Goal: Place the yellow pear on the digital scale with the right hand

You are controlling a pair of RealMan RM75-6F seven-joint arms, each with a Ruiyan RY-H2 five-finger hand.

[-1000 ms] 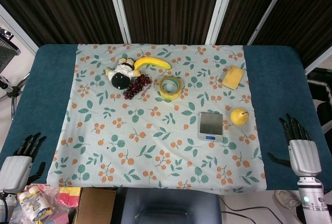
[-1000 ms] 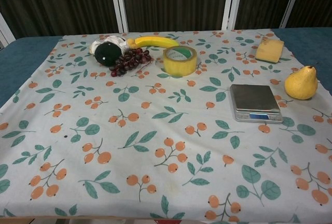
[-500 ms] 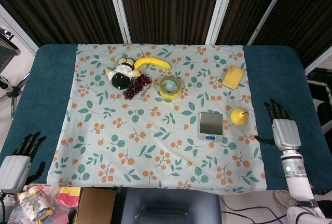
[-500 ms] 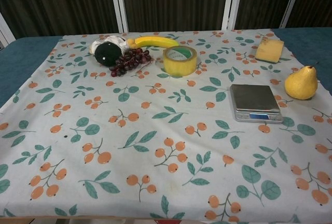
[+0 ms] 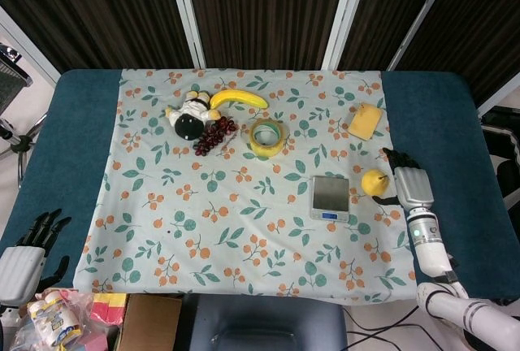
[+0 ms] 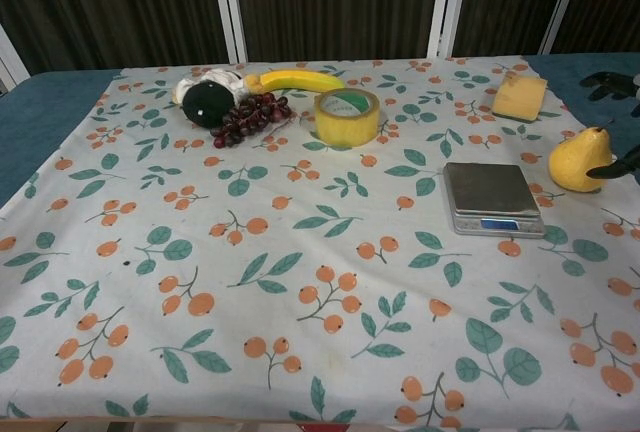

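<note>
The yellow pear (image 5: pixel 374 181) (image 6: pixel 579 160) stands upright on the flowered cloth, just right of the silver digital scale (image 5: pixel 330 197) (image 6: pixel 491 197). My right hand (image 5: pixel 410 184) (image 6: pixel 620 122) hovers close to the pear's right side with its fingers spread and nothing in it; only its dark fingertips show at the edge of the chest view. My left hand (image 5: pixel 24 257) lies open at the table's front left corner, far from the pear.
A yellow sponge (image 5: pixel 365 120) lies behind the pear. A tape roll (image 5: pixel 267 136), a banana (image 5: pixel 238 97), dark grapes (image 5: pixel 215 135) and a black-and-white toy (image 5: pixel 189 116) sit at the back of the flowered cloth (image 5: pixel 203 221). A box and packets (image 5: pixel 97 314) are below the front edge.
My right hand has moved forward and leftward from the table's front right to beside the pear. The pear, the scale and my left hand have stayed put.
</note>
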